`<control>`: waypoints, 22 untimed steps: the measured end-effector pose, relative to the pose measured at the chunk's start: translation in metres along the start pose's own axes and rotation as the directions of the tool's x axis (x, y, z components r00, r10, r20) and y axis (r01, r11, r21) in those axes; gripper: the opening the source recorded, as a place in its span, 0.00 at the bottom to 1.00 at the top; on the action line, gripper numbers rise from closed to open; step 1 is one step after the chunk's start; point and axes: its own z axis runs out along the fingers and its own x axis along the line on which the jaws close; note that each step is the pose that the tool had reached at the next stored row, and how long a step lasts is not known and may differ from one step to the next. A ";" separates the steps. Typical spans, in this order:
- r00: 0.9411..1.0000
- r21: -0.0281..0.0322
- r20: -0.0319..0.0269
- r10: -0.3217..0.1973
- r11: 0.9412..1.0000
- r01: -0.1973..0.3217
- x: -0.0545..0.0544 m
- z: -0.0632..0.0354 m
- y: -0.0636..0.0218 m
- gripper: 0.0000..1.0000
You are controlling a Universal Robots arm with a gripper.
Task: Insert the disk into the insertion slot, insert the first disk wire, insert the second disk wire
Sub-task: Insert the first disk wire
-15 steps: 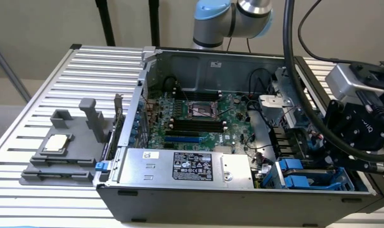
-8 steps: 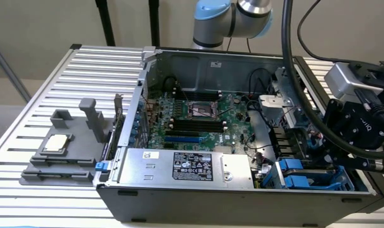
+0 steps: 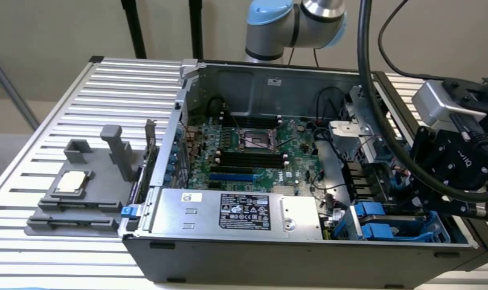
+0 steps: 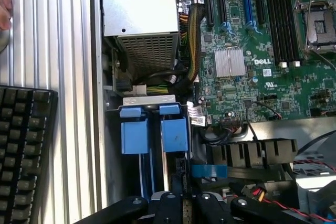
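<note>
The black hand (image 4: 185,205), pinched shut, hovers by the blue-framed silver-grey disk (image 4: 174,135): probably stiff, fragile; best gripped by its frame edges.

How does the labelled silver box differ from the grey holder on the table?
The silver box sits inside the computer case; the grey holder lies outside it on the slatted table. The box is shiny metal with a black-and-white label; the holder is matt and carries a small square chip.

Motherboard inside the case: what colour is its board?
Green; the motherboard shows clearest in the wrist view.
</note>
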 end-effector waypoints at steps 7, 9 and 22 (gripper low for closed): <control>1.000 0.000 -0.001 0.001 1.000 -0.001 0.000 0.0016 -0.0004 0.16; 1.000 0.000 0.000 0.001 1.000 -0.001 -0.001 0.0028 -0.0006 0.16; 1.000 0.000 -0.005 0.005 1.000 -0.005 -0.003 0.0046 -0.0048 0.16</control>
